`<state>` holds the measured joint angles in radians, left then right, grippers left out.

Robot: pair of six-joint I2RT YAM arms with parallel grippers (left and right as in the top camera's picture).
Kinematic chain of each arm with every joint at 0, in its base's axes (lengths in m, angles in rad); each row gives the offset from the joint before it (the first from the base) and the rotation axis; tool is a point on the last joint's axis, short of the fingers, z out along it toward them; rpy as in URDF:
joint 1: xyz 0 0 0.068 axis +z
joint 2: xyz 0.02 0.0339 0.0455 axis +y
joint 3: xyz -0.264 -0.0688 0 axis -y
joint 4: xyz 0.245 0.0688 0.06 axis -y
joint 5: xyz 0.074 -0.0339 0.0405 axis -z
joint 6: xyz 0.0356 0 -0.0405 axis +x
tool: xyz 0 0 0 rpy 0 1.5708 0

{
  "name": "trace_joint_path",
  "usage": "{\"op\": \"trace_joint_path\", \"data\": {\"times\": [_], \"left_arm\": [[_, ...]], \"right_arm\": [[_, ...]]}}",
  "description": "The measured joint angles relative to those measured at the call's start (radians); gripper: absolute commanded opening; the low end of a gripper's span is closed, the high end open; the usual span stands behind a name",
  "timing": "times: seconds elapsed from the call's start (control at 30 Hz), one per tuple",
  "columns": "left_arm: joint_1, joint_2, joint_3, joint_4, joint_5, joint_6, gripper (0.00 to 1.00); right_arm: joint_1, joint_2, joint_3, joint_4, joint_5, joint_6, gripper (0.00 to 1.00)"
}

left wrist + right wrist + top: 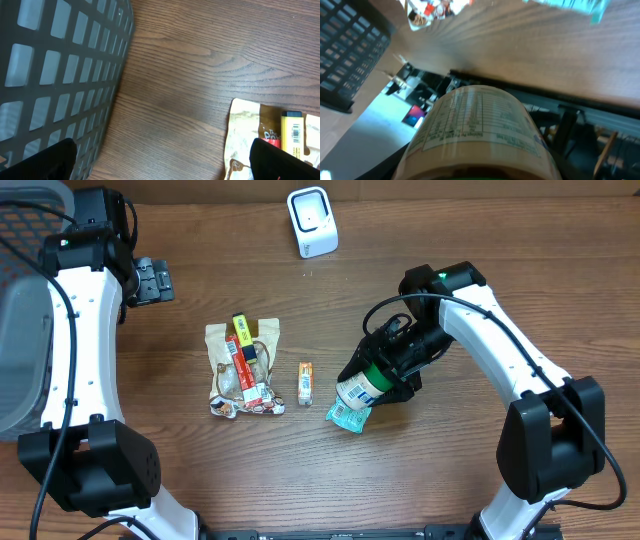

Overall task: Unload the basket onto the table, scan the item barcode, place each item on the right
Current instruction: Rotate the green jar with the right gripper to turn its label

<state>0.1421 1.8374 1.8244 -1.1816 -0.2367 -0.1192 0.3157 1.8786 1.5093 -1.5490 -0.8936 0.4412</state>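
Gripping the bottle (362,387) across its body, the right claw (388,370) is clamped on it, right of centre over the worktop (450,480). The bottle's pale base end points down at a teal packet (348,416). I can't tell whether it touches that packet.

It looks like a stiff plastic cylinder with a glossy label, so I'd expect it to be fairly light, hard to crush, and a bit slick. A hold near the green cap end seems best, since it leaves the label free to turn. The right wrist view shows a printed nutrition-style panel facing up, with no barcode visible there.

The scanner (312,222), a small white unit, stands at the far edge, well apart from the bottle.

The left claw (152,280) has its fingers spread wide and holds nothing, beside the grey mesh basket (60,75).

The worktop is dark wood grain, flat and matte. A snack pouch (243,370) and a small orange box (306,381) lie mid-worktop. Past the near edge there is only blurred framing and cables.
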Motion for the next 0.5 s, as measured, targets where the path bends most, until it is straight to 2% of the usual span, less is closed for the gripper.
{"op": "trace_joint_path", "data": {"times": [0.5], "left_arm": [[0.0,0.0,0.0,0.0,0.0,0.0,1.0]], "right_arm": [[0.0,0.0,0.0,-0.087,-0.138,0.003,0.04]]}}
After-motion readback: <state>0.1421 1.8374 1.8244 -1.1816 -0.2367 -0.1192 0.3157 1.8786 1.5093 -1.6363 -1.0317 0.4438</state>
